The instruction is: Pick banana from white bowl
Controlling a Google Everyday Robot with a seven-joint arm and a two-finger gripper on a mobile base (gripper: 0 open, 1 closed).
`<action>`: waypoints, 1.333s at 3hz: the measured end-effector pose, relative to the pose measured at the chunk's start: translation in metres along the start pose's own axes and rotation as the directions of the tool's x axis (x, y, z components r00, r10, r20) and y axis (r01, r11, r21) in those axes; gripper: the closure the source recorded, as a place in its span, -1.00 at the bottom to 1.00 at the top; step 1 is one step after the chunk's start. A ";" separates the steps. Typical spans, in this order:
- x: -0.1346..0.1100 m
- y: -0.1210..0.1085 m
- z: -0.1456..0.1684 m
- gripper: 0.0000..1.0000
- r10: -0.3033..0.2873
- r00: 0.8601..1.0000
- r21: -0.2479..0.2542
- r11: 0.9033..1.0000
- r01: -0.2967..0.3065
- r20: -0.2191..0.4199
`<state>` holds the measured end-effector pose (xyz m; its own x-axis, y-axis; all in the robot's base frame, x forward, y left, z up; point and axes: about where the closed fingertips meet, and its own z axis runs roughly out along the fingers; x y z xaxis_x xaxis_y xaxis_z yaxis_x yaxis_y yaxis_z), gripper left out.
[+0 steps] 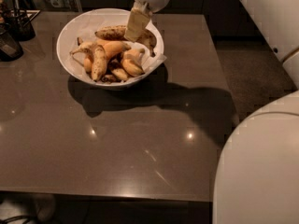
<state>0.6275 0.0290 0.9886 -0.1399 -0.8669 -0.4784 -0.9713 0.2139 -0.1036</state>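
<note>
The white bowl (74, 27), lined with crinkled white paper, stands at the back left of the dark table. It holds several yellow, brown-spotted bananas (100, 59). One long banana (112, 31) is held across the back of the pile. My gripper (137, 24) reaches down from the top of the camera view, over the back right part of the bowl. Its cream-coloured tip sits against that back banana. That banana is lifted slightly off the pile.
Dark containers (18, 22) and a dark cup (8, 43) stand at the table's left edge. My white arm and body (261, 167) fill the lower right. The table's front edge (107, 195) runs along the bottom and its right edge meets dark floor (252, 64).
</note>
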 end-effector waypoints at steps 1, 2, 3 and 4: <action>0.000 0.000 0.000 1.00 0.000 1.000 0.000 1.000 0.000 0.000; 0.005 0.023 -0.008 1.00 0.017 1.000 0.008 1.000 -0.017 -0.002; 0.017 0.066 -0.031 1.00 0.069 0.997 0.044 0.997 -0.071 0.045; 0.043 0.134 -0.034 1.00 0.121 0.991 0.041 0.992 -0.123 0.053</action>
<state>0.4846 0.0046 0.9841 -0.2455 -0.8096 -0.5332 -0.9382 0.3368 -0.0794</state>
